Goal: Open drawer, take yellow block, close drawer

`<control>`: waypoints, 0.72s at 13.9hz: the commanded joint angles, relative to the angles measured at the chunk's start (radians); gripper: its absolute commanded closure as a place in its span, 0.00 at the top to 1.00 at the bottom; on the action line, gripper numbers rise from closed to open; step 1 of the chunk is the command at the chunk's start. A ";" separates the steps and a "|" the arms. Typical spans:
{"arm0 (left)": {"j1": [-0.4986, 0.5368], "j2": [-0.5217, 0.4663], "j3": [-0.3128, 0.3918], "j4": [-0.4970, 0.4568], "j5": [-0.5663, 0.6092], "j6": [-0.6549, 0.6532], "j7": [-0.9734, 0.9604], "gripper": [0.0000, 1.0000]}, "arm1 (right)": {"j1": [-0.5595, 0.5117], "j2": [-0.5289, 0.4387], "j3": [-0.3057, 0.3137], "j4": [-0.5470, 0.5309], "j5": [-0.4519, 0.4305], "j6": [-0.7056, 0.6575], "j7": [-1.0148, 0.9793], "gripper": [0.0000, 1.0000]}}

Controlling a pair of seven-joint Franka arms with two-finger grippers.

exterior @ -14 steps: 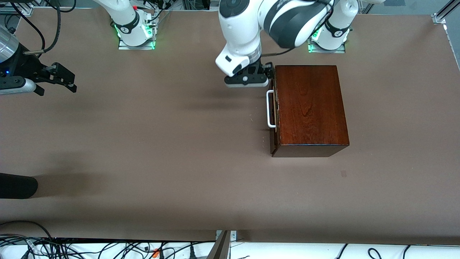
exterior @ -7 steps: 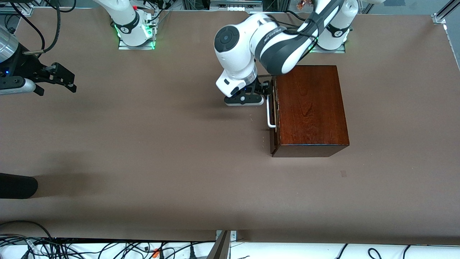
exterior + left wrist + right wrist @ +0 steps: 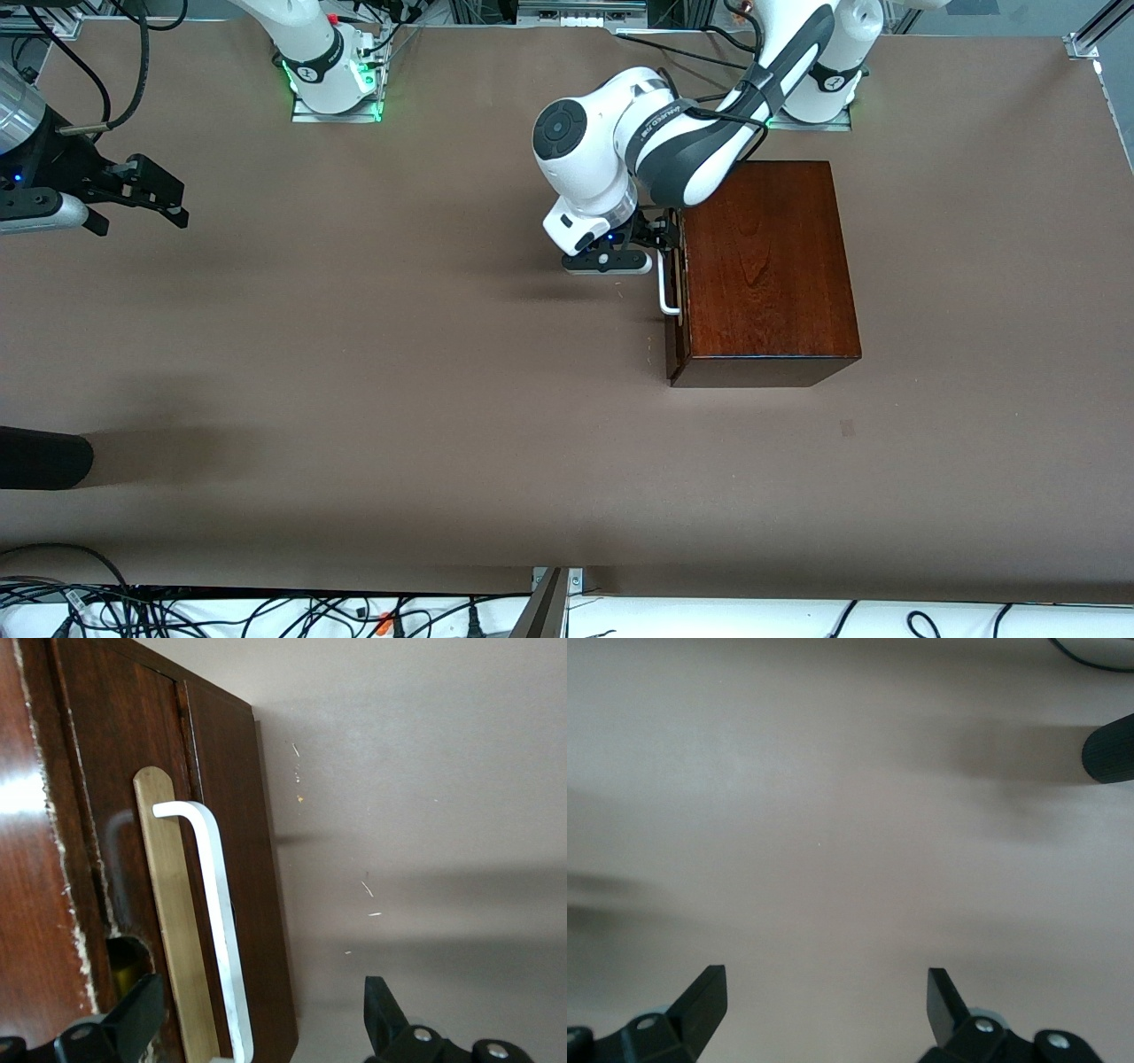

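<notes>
- At the left arm's end of the worktop, one dark wooden box is sitting, its drawer facing toward the right arm's end and showing shut or very nearly so.
- One white bar handle is standing on the drawer front; its long axis is running along the front, from the end nearer the front camera to the end nearer the robots' bases.
- Left claw is hanging low in front of the drawer, at the handle's end nearer the bases. Jaws are standing wide open and gripping nothing.
- In the left wrist view the handle is passing between the two fingertips, closer to the one on the box side; no contact is showing yet.
- Judgement: the pull is turning on this straddle. The bar is lying across the claw's opening, so closing should catch it, and the pull would then go toward the right arm's end.
- Left arm is plainly the nearer one to the drawer.
- Right claw is waiting well apart, over bare worktop at the right arm's end, jaws wide open and empty, as its own wrist view is showing.
- Yellow block is not showing in any view; presumably it is lying inside the drawer, though a small yellowish patch in a gap by the drawer front is too unclear to name.
- Count: one box, one drawer, one handle, two claws, no block in sight.
- One dark rounded object is poking in at the worktop's edge by the right arm's end; what it is cannot be told.
</notes>
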 commanded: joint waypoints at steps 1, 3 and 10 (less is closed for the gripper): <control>0.005 0.010 0.001 -0.028 0.033 0.046 -0.019 1.00 | -0.006 0.003 0.002 0.014 0.012 -0.012 0.002 1.00; 0.005 0.010 0.004 -0.044 0.050 0.072 -0.046 1.00 | -0.006 0.003 0.002 0.014 0.012 -0.012 0.002 1.00; 0.012 0.033 0.004 -0.078 0.102 0.126 -0.094 1.00 | -0.006 0.003 0.002 0.014 0.012 -0.012 0.002 1.00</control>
